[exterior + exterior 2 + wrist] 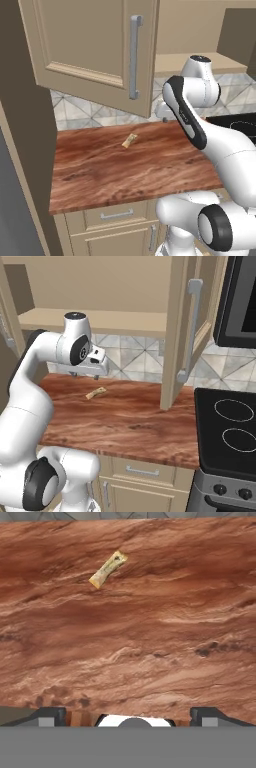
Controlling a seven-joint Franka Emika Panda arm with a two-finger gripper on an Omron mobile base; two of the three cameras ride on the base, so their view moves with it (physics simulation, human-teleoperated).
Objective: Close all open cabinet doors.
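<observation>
Two beige shaker cabinet doors [90,45] [187,336] hang open, with long silver bar handles. Gripper [128,714] spread wide, empty, above the glossy reddish wood-grain counter [150,642]. A small tan wrapped bar [107,569] lies there.

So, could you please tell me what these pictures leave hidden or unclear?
- Left base view: the open cabinet door is cut off by the top edge, and it hides the shelf space behind it.
- Right base view: the other open door is also cut off at the top.
- Small tan packet on the wooden counter: too small to identify.
- Gripper: just the fingertips show.
</observation>
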